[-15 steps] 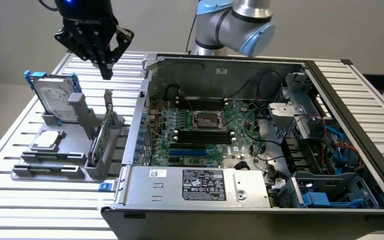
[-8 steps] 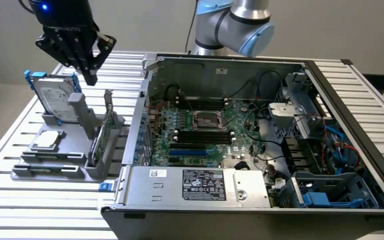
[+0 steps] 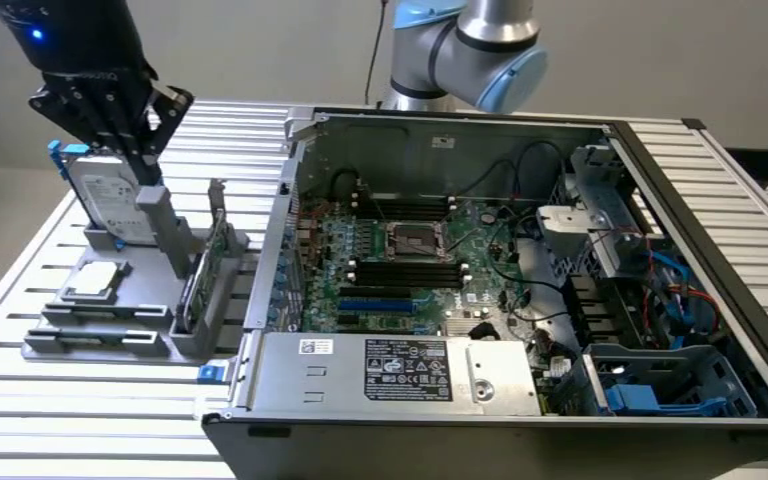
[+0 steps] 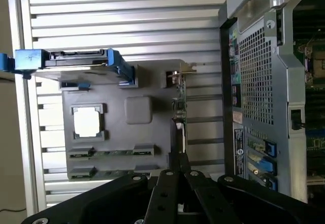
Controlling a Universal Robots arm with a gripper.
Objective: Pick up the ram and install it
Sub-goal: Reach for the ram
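Approach step: tool, pressed together & empty, hovers over fixture; ram below, off to its side. Pick prob. needs it spread, aligned lengthwise.

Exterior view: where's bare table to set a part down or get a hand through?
Bare slats on the table: the near strip in front of the gray holder, and the far strip between the hard drive and the PC case. Crowded: the holder itself, the narrow gap between holder and case, and inside the case.
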